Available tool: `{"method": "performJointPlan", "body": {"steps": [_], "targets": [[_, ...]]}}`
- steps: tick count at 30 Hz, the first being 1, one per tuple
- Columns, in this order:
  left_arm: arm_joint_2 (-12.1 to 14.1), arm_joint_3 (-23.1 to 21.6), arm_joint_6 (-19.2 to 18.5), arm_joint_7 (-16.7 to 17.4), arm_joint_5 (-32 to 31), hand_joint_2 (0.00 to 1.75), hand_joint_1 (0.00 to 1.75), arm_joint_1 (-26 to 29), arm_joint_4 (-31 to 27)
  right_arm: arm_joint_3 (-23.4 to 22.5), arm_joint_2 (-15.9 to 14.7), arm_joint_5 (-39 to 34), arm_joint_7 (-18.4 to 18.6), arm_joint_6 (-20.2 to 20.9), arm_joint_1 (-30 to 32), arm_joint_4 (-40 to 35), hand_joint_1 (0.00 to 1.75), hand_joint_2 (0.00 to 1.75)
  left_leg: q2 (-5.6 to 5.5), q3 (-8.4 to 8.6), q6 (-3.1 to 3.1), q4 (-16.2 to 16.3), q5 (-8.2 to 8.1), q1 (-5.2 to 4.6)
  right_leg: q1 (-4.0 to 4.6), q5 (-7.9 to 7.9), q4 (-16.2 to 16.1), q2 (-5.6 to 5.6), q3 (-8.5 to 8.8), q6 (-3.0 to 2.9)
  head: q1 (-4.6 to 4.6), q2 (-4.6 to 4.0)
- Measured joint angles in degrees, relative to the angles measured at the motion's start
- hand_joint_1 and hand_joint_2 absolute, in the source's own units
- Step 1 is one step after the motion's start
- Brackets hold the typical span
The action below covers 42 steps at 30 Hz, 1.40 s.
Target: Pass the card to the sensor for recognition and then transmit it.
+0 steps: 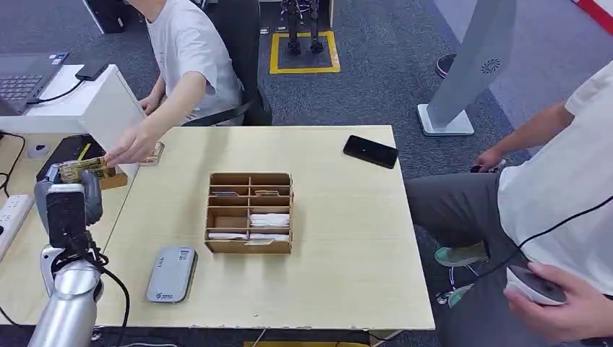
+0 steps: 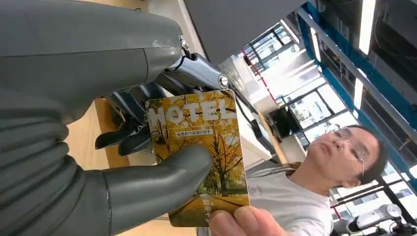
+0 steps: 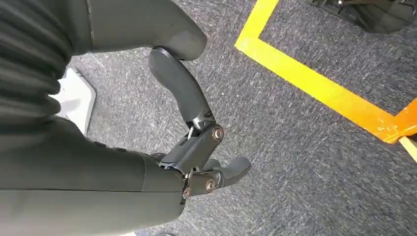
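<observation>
Head view, largest first: pale wooden table (image 1: pixel 340 246) across the centre of the frame; seated person (image 1: pixel 189 50) at upper left, reaching down toward the left edge; second person (image 1: pixel 571 195) at right edge. Compartmented wooden box (image 1: pixel 249 213) at table centre, holding small flat items. Grey sensor (image 1: pixel 171 275) flat at lower left of the table, near the front edge. Black phone (image 1: pixel 370 151) toward upper right of the table.

Left hand (image 1: pixel 66 206) raised at left edge of the frame, beside the table, gripping the card (image 1: pixel 85 170) at its top. Person's hand (image 1: pixel 131 148) touching the card's far end.

Left wrist view: card (image 2: pixel 199 157) at frame centre, printed "MOTEL" over autumn trees, pinched between thick grey thumb (image 2: pixel 167 172) and darker fingers (image 2: pixel 128 132) behind. Person's fingertips (image 2: pixel 246 221) on the lower edge of the card.

Right wrist view: right hand (image 3: pixel 196 147) hanging over grey carpet, fingers loosely curled, holding nothing.

Handling, judged: thin, light, stiff, glossy, likely slippery. Best pinched flat across both faces near one short edge, leaving the remainder free for presentation to the sensor.
</observation>
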Motion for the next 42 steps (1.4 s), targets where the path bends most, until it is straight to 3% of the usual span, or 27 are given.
{"method": "performJointPlan", "body": {"steps": [3,12,20,42], "targets": [[-0.02,0.00,-0.04,2.17,0.33,1.75,1.75,-0.13,0.00,1.29,-0.35,-2.06,1.07,-0.70,0.63,0.00,0.00,1.75,0.00,0.00,0.00,0.00,0.00,0.00,0.00,0.00,0.00,0.00,0.00,0.00,0.00,0.00],[-0.02,0.00,-0.17,2.65,0.48,1.75,1.75,-0.31,0.02,3.00,-0.96,-3.00,1.62,-0.85,1.29,0.00,0.00,1.75,0.02,0.00,0.00,0.00,0.00,0.00,0.00,0.00,0.00,0.02,0.00,0.00,0.00,0.00],[0.02,0.00,-6.10,2.93,9.27,1.75,1.75,-0.25,-0.39,5.71,-2.05,-8.05,4.26,-1.68,2.58,-0.02,0.00,1.75,0.01,-0.02,0.00,0.00,0.00,0.00,0.00,0.00,0.00,0.01,0.01,0.00,0.00,0.00],[0.04,0.00,-5.88,2.34,9.36,1.75,1.75,-0.27,-1.77,15.52,-6.19,-18.04,9.62,-3.72,5.61,-1.27,0.00,1.75,0.02,-0.02,0.00,0.00,0.00,0.00,0.00,0.01,0.00,0.02,-0.01,-0.01,0.00,0.00]]}}
